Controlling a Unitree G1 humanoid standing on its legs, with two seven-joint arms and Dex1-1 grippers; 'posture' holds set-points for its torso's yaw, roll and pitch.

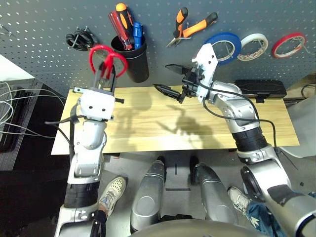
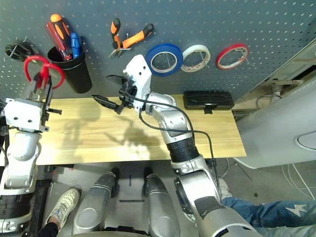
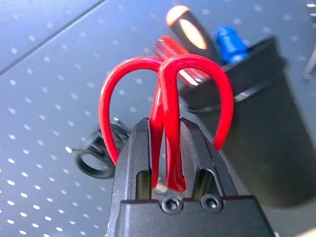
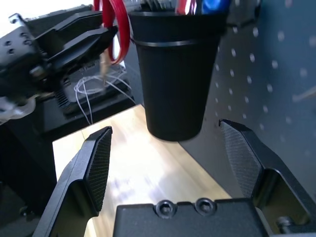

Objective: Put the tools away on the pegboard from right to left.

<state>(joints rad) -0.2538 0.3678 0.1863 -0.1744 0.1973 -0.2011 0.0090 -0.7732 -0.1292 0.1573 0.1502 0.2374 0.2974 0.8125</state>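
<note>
Left wrist view: left gripper (image 3: pixel 168 163) jaws clamp red-handled scissors (image 3: pixel 165 103), blades seemingly hidden below; right gripper (image 1: pixel 170 79) jaws wide, empty.

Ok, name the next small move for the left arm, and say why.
Probably carry the scissors on toward the free pegboard hook left of the cup. The left gripper is shut on them with the handles up; pliers, blue tape and screwdriver are already stowed.
</note>
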